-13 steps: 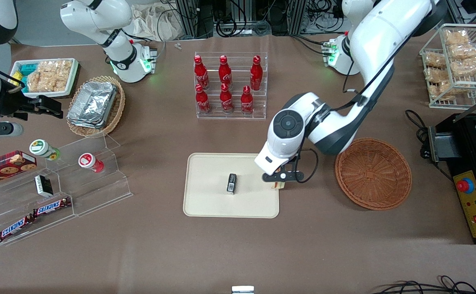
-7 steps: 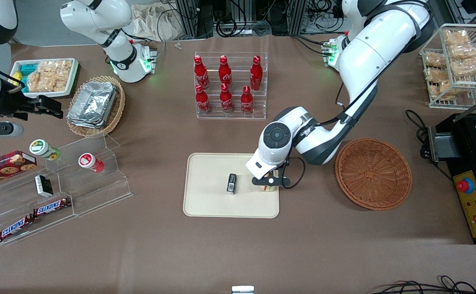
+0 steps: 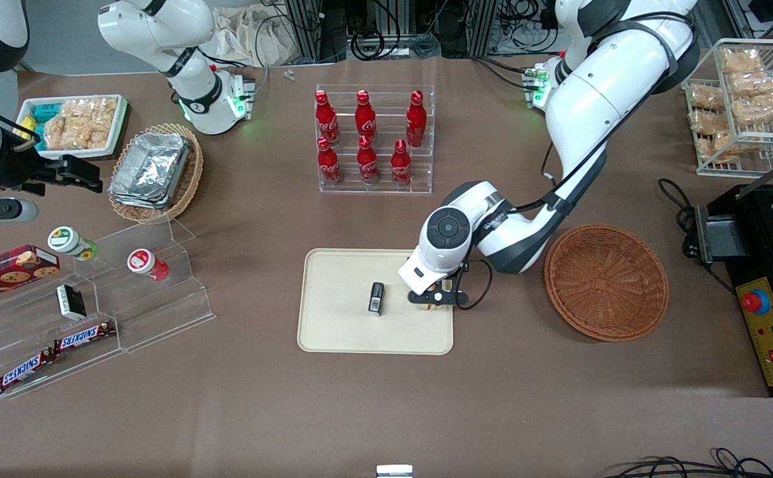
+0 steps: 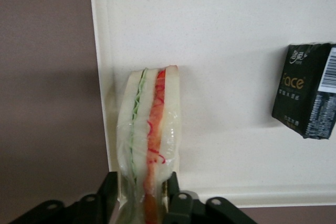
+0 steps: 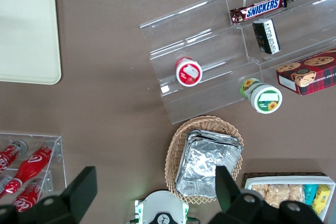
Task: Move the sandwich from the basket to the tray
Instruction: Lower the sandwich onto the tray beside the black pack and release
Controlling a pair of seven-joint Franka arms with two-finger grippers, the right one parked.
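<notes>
Claw (image 4: 140,199) clamps sandwich (image 4: 149,129) over tray (image 3: 340,332) edge.
Sandwich stands on edge, apparently touching tray just inside basket-side (image 3: 606,282) rim; release goes straight down.

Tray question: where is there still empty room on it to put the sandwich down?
The tray is bare between the black packet and its edge toward the parked arm. It is also clear where the tool holds the sandwich over the rim nearest the basket.
</notes>
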